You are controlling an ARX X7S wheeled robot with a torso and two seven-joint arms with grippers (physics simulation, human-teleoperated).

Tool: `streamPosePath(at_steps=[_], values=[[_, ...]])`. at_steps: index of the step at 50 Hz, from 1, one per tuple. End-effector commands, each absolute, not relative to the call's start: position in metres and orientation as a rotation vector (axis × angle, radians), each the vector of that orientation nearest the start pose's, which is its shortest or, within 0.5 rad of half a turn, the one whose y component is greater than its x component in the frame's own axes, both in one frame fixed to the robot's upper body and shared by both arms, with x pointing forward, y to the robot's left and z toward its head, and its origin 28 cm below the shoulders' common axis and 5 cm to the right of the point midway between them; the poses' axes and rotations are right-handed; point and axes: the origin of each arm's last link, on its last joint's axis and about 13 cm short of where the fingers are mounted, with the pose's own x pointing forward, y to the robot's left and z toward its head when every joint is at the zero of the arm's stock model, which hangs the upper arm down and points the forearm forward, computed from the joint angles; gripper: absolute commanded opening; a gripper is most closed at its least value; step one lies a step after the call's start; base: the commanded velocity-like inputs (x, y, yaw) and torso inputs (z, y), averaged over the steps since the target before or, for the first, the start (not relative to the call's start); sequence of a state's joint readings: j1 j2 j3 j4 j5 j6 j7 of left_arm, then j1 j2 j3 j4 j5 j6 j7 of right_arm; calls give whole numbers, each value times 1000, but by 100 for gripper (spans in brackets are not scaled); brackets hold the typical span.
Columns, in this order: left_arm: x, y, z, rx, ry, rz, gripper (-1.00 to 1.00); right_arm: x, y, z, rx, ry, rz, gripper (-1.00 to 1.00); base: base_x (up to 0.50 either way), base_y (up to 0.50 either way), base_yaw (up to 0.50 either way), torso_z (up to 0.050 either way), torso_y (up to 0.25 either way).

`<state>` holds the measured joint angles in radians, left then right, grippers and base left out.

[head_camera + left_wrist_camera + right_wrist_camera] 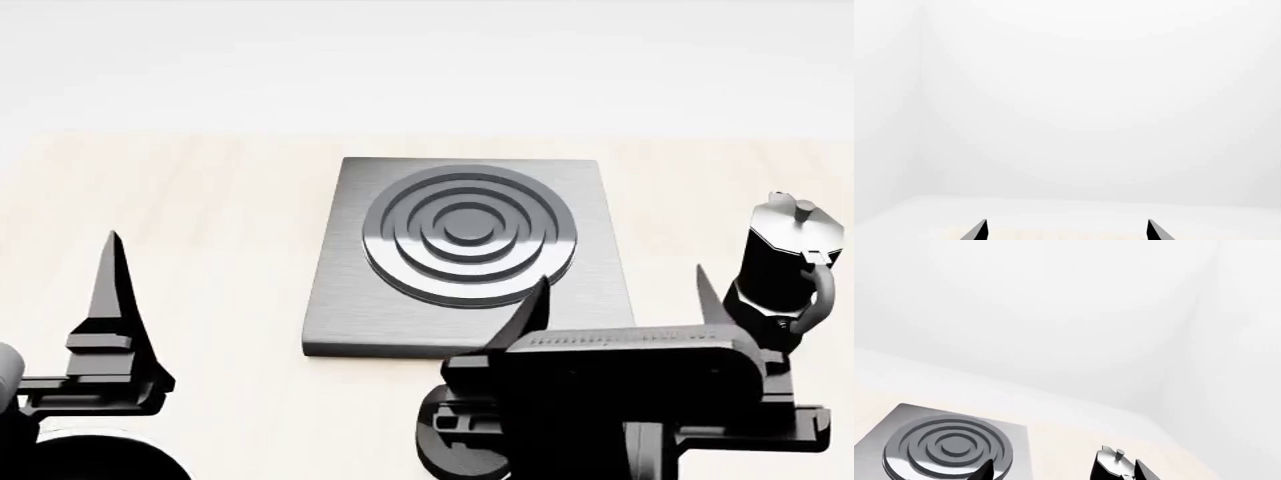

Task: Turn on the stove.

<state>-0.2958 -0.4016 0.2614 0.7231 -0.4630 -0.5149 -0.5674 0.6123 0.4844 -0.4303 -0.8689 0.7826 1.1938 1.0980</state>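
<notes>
The stove (467, 255), a grey metal slab with dark burner rings, lies flat at the centre of the pale desk (200, 220). The right pincer (621, 300) hangs at its 5 o'clock corner, fingers spread wide with nothing held. The left pincer (1066, 231) sits well apart at the stove's 8 o'clock, parted and empty. A black moka pot (787, 255) stands at 3 o'clock.

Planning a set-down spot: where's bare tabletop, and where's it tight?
Free: the wide light tabletop between the stove and the left gripper, and the strip behind the stove up to the table's far edge. Crowded: the near right, where the open right gripper hangs by the stove's front corner, with the moka pot just beyond.
</notes>
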Motion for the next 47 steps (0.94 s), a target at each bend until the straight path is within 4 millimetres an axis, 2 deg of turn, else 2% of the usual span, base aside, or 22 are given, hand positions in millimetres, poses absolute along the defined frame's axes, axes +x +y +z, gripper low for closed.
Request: streamPosePath(at_steps=[1,13,47], values=[[212,200,173,-30,-336,20,100,198,-76,192,-367,-153,-220,100,0,0,0,0,0],[211,199,173,-31,-335,17,100,198,-77,193,-381,-231,-221,100,0,0,0,0,0],[205,198,179,-38,-357,9,100,197,-77,193,-426,-277,-200,100,0,0,0,0,0]])
